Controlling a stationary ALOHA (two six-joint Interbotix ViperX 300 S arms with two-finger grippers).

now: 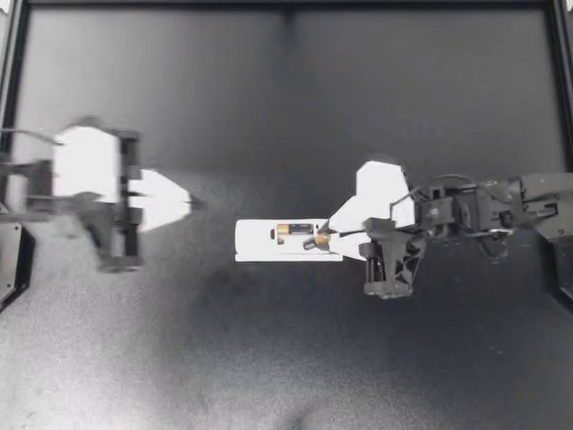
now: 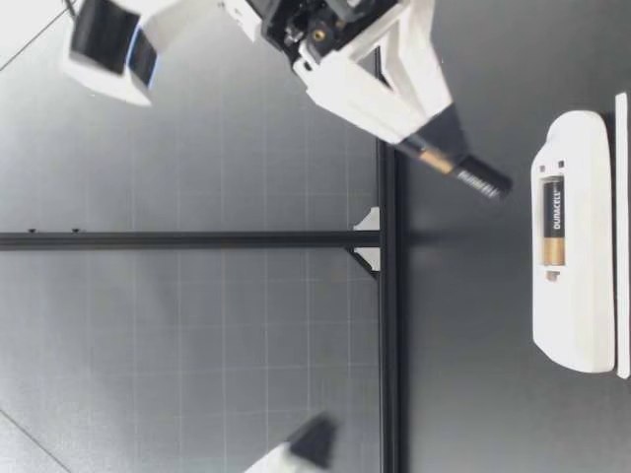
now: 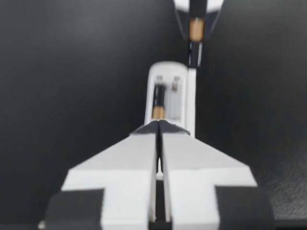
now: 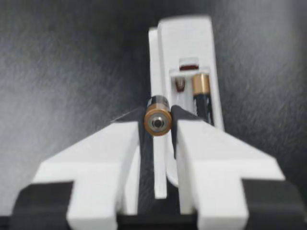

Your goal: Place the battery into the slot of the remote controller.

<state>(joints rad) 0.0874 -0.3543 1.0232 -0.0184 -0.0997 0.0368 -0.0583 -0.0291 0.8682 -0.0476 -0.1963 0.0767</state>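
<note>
Table [image 1: 179,90] carries the white remote controller [image 1: 255,242], with one battery [image 1: 294,230] already seated in it. Your right gripper [image 1: 324,240] pinches a second battery [image 2: 463,169] between both fingers, tilted, just above the remote's end. Your left gripper [image 1: 186,202], near the other end, is closed on nothing.

Brand print on held battery [image 2: 480,180] and seated battery [image 2: 555,219]; nothing else.
</note>
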